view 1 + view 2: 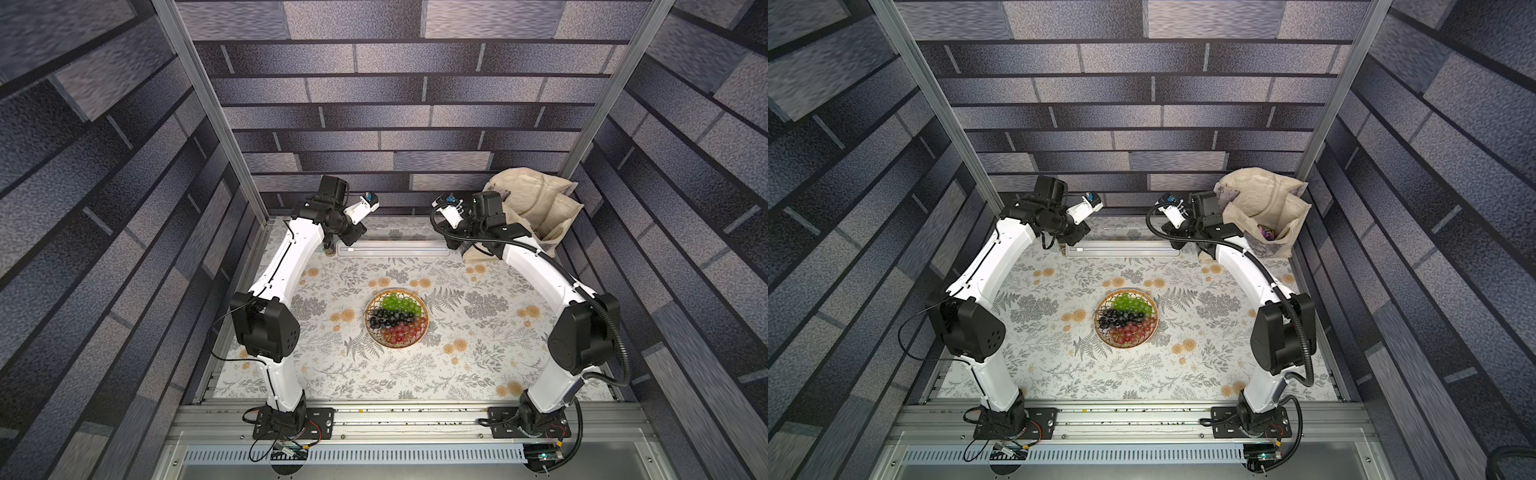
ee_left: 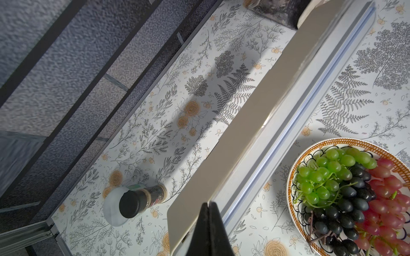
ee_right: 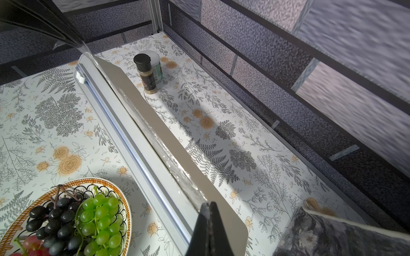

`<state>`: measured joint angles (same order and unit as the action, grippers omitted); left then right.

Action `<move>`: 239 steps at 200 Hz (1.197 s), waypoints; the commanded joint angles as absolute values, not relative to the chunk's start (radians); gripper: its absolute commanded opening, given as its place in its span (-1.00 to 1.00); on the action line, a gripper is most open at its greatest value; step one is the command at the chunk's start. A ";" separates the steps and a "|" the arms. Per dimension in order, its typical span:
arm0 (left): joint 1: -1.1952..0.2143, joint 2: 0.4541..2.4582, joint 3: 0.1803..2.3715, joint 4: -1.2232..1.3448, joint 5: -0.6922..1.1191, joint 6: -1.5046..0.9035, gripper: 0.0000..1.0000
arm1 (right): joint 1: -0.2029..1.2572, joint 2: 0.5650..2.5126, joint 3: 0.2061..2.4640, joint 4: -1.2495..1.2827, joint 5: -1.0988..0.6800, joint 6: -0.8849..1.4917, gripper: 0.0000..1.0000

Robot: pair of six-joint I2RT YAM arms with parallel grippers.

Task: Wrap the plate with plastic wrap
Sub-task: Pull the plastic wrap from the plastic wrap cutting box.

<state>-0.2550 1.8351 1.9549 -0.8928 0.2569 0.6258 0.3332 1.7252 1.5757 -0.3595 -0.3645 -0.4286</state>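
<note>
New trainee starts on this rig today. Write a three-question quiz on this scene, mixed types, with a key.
1. What state are the left gripper and right gripper in, at the ends of the wrap box?
2. On the plate, which grapes form the middle band? A green, B black, C red.
3. True or false: the wrap box touches the plate.
Key: 1 both shut; 2 B; 3 false.

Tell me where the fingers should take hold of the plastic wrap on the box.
Keep gripping the crinkled free edge of the plastic wrap near both ends. It is stretched between the two shut grippers above the box, a thin long strip, so end grips likely keep it spread.
</note>
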 commanded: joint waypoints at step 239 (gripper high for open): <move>-0.339 1.868 2.332 -1.043 0.121 0.536 -1.00 | 0.322 1.597 1.723 -0.373 -0.256 -0.393 -1.00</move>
